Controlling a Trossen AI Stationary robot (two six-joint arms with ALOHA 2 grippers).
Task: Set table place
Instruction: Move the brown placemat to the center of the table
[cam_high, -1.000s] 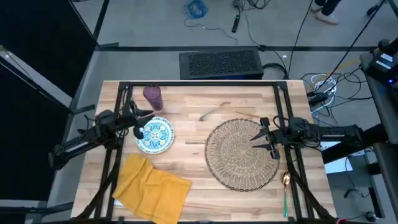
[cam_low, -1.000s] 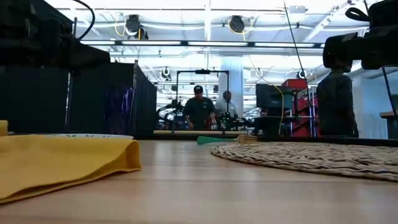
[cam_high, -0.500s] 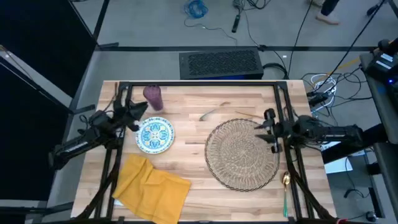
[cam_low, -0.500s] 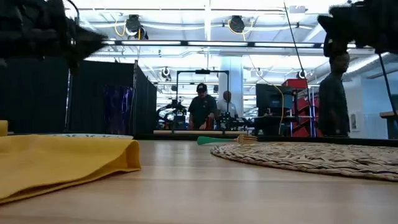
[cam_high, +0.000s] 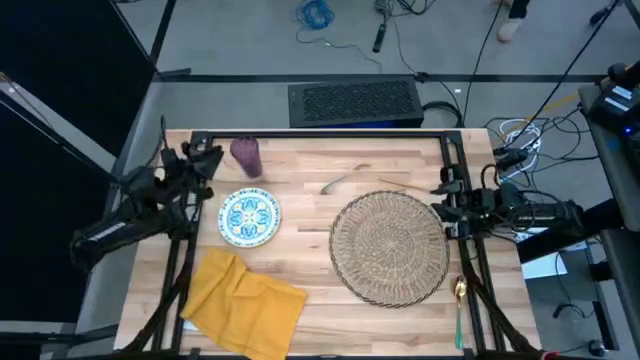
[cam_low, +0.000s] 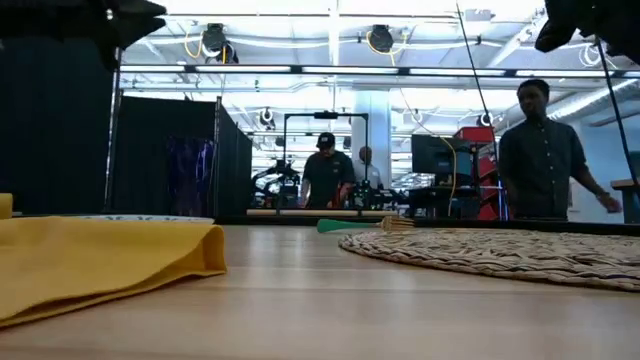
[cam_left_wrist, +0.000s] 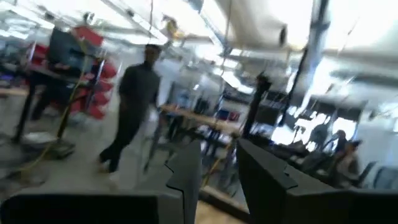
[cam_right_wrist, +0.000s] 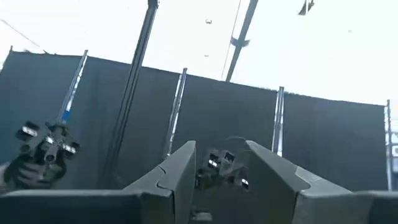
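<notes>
Mostly hidden cutlery | left tool (cam_high: 200, 157) parted, empty | right tool (cam_high: 447, 205) parted, empty | plate (cam_low: 140, 217) edge-on behind napkin (cam_low: 95, 262)

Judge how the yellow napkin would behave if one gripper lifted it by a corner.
The yellow napkin lies rumpled and folded over itself, so it is probably floppy and would drape and unfold. It looks like thin cloth, likely light. On the bare table it may drag rather than lift cleanly.

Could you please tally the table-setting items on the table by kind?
Woven mat: 1
Patterned plate: 1
Yellow napkin: 1
Purple tumbler: 1
Cutlery pieces: 3, teal-handled spoon, two more
Total: 7
</notes>
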